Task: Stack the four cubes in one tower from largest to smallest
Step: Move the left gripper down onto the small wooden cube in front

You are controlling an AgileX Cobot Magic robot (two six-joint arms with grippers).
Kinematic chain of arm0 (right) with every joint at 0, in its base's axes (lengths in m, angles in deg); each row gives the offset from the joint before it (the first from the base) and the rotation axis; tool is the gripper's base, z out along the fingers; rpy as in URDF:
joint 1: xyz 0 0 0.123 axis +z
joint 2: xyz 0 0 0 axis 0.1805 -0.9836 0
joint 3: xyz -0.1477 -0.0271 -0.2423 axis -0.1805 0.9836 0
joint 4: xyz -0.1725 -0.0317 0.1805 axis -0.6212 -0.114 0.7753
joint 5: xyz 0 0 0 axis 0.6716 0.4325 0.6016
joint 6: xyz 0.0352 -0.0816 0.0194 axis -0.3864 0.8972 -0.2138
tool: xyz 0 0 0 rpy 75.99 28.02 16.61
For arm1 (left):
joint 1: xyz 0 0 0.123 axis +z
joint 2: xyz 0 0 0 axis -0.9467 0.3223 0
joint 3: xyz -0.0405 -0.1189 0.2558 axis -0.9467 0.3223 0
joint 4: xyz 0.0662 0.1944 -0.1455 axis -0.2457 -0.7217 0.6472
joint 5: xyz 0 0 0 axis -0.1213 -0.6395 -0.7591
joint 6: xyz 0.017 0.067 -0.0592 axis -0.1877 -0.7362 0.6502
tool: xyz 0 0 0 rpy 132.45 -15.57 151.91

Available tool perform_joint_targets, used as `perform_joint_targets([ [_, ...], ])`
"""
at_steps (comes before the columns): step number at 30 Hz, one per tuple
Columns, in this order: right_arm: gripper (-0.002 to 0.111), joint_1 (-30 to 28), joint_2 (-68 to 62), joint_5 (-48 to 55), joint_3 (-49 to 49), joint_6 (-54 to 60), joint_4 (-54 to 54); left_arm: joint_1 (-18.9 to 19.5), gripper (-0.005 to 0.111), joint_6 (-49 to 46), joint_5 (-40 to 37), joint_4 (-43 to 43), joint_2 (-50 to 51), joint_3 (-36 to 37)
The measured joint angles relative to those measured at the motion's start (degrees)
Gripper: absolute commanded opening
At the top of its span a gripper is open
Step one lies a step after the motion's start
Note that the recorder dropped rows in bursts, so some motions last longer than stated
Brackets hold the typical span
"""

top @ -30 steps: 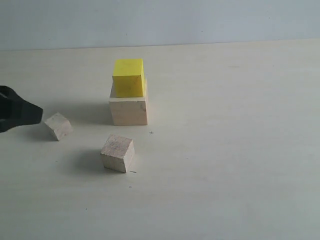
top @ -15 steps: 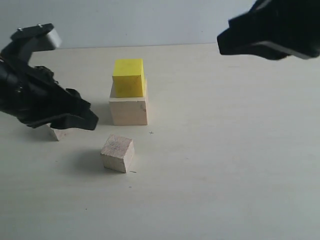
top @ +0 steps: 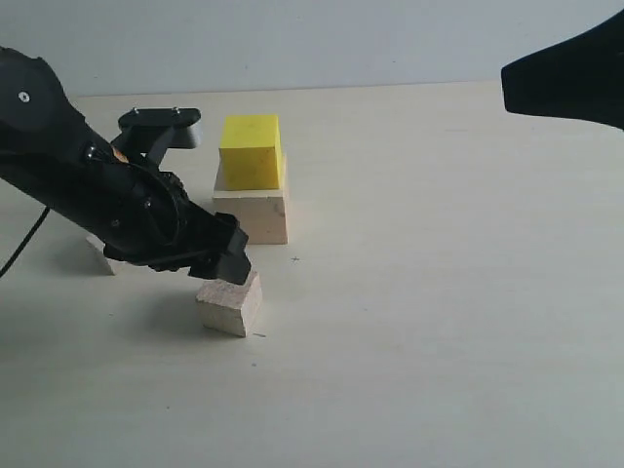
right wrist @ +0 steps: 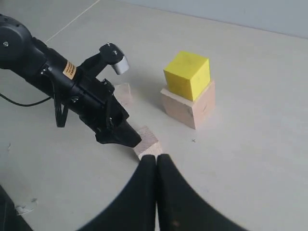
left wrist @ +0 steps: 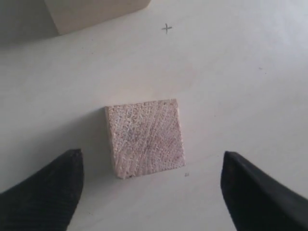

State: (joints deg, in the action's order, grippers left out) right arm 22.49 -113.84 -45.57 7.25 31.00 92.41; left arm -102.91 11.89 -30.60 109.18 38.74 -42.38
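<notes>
Looking across a pale, matte bench [top: 439, 341] that runs back to a plain grey-blue wall [top: 341, 39], and the surface is bare apart from the blocks and a tiny pencilled cross [top: 294, 259].

Big black left arm [top: 68, 175] comes in from the left side, angled down and forward, low over the bench, a thin cable [top: 19, 249] trailing off its rear. Right arm [top: 575, 73] hangs high in the far right corner, well away from the action.

Down to the blocks now. The large cube [top: 252, 216] stands on the bench near the middle, and the yellow cube [top: 250, 151] sits on top of it, a strip of bare wood showing to its right. In front of that pair, apart from them, the medium cube [top: 229, 304] rests on the bench, turned a little askew. The small cube [top: 100, 255] lies off to the left, mostly hidden behind the left arm.

The left claw [left wrist: 150, 152] hovers right over the medium cube, spread wide, one finger on each side, with bench showing between each finger and the wood: no contact. The right claw [right wrist: 156, 161] has its two fingers pressed together with nothing between them, pointing down towards the scene from above.
</notes>
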Motion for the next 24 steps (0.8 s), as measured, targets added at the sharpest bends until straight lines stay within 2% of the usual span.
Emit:
perform_joint_targets([
  [2,0.000,0.00,0.00,0.00,0.00,0.00,0.00,0.00,0.083,-0.39,0.00,0.00,0.81,-0.08],
  [15,0.000,0.00,0.00,0.21,0.00,0.00,0.00,0.00,0.083,-2.39,4.64,2.84,4.46,-0.08],
  [24,0.000,0.00,0.00,0.21,0.00,0.00,0.00,0.00,0.083,-3.43,5.03,3.76,8.00,-0.08],
])
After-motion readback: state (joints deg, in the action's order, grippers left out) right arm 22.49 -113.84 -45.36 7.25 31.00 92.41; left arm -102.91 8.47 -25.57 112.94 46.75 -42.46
